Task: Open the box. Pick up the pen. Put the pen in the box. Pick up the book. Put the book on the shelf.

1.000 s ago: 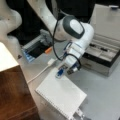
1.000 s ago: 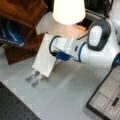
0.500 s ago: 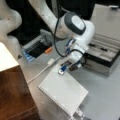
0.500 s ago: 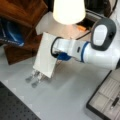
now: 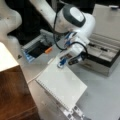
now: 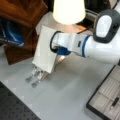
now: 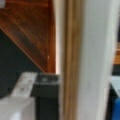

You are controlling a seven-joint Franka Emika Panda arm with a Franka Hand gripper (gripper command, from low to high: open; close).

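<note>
one book (image 5: pixel 62 85), white, lifted off the table and tilted, long axis running from upper left to lower right of a front view, spiral edge on its lower left. gripper (image 5: pixel 62 62) clenched on the book's upper edge at frame centre. in a front view the book (image 6: pixel 45 50) hangs near-upright beside the shelf (image 6: pixel 22 15) at upper left. one box (image 5: pixel 105 55) at right, lid open, one pen (image 5: pixel 98 47) lying inside.
</note>
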